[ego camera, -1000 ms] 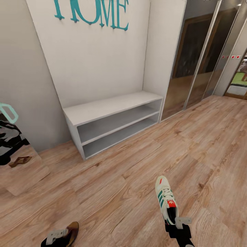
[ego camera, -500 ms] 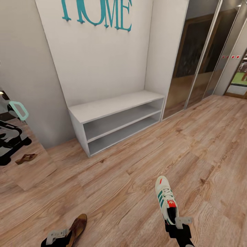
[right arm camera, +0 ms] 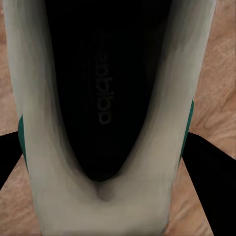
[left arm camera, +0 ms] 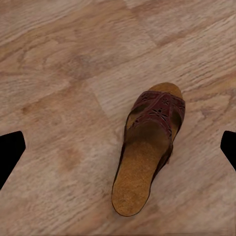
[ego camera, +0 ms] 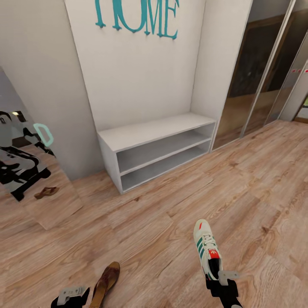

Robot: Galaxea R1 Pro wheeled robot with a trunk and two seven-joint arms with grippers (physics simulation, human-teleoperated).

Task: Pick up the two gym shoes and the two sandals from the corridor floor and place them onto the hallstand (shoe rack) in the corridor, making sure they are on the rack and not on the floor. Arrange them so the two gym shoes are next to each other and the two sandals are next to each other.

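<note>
One gym shoe [ego camera: 205,248], cream with green stripes and a red tongue patch, hangs low over the corridor floor [ego camera: 162,222], toe pointing away. My right gripper [ego camera: 220,279] is shut on its heel; the right wrist view looks into the gym shoe's dark opening [right arm camera: 103,98], with black fingers [right arm camera: 209,172] on either side. One brown sandal [ego camera: 106,281] lies flat on the planks beside my left gripper [ego camera: 73,295]. In the left wrist view the sandal [left arm camera: 147,147] lies below the open left gripper [left arm camera: 120,150]. The white hallstand [ego camera: 149,132] stands ahead against a pale panel.
Teal HOME letters [ego camera: 137,17] hang on the panel above the bench. A leaning mirror [ego camera: 30,171] at the left reflects the robot and a sandal. Mirrored wardrobe doors [ego camera: 256,85] stand at the right. Open wood floor lies between me and the bench.
The camera has turned left, so the whole picture has shifted right. The sandal has come further into view beside the left gripper. The right gripper holds the gym shoe as before.
</note>
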